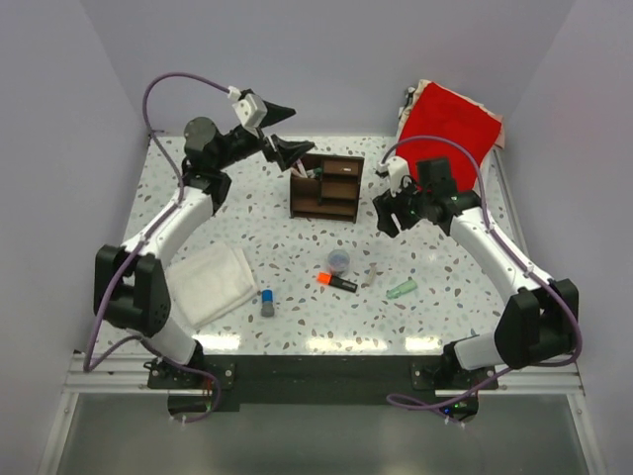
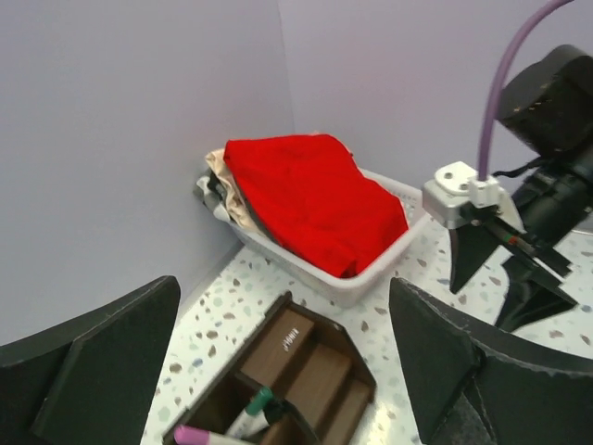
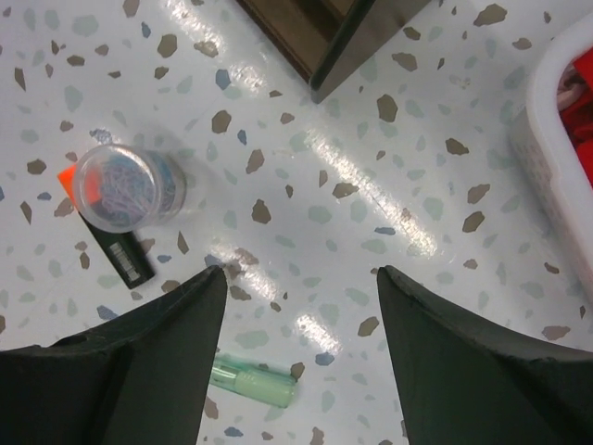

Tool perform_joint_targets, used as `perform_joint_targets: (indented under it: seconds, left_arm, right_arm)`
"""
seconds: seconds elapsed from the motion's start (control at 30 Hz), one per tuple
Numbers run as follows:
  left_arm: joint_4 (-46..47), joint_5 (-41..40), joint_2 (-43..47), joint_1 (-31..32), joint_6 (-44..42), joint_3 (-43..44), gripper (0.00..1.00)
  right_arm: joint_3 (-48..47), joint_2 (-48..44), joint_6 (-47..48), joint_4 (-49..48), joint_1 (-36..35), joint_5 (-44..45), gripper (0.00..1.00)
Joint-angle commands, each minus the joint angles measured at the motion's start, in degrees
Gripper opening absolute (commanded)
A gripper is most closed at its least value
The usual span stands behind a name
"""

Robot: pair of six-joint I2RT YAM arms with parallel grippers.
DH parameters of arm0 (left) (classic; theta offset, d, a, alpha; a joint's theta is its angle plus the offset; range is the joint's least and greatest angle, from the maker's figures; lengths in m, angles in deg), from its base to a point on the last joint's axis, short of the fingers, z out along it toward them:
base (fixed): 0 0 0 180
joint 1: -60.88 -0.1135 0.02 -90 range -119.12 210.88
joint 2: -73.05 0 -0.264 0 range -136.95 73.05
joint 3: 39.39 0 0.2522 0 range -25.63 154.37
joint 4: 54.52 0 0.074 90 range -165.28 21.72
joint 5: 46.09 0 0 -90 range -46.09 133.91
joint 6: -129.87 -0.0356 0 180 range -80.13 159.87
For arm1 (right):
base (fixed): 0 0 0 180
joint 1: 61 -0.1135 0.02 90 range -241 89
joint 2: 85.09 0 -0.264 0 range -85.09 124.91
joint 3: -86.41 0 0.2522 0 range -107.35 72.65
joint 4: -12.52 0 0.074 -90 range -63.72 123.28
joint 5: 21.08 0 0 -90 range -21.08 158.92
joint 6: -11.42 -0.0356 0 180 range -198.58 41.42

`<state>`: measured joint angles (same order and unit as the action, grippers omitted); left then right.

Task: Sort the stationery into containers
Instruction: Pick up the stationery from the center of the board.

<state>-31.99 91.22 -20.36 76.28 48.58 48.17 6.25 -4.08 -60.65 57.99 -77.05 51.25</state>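
Surface [image 1: 445,287]: speckled white
Organizer [image 2: 315,362]: small print on divider, unreadable
Highlighter [image 3: 125,260]: white print, unreadable
Left fingers [image 2: 102,362]: wide apart, empty
Right fingers [image 3: 463,362]: apart, empty

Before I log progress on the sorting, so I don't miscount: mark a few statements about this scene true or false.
1. The left pincer stands open and empty. True.
2. The orange-and-black highlighter sits in the organizer. False: it lies on the table beside the round pot.
3. The right pincer grips the mint-green pen. False: it is open; the pen lies on the table.
4. The organizer already holds pens. True.
5. The blue-capped stick lies near the white cloth. True.
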Motion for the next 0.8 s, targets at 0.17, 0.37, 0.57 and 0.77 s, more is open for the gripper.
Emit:
perform_joint_targets:
  seconds: [0.17,0.37,0.57,0.77]
  left_arm:
    - [-44.52,-14.68,15.53,-0.54,-10.45,-9.81,1.00]
    - [-48.67,-26.12,20.37,-0.63,-13.63,-14.47,1.00]
    - [-51.94,-25.33,20.54,-0.63,-15.21,-15.70,1.00]
    - [-50.27,-24.99,21.25,-1.60,-13.90,-17.46,1.00]
  right_arm:
    - [2.22,-2.70,28.19,22.68,0.14,-5.62,0.68]
    - [6.45,-6.22,35.33,19.11,-2.04,-6.50,0.67]
    - [3.29,-1.83,27.61,11.21,-8.72,-5.44,0.66]
    - [-0.49,4.58,18.02,2.85,-13.12,-3.86,0.84]
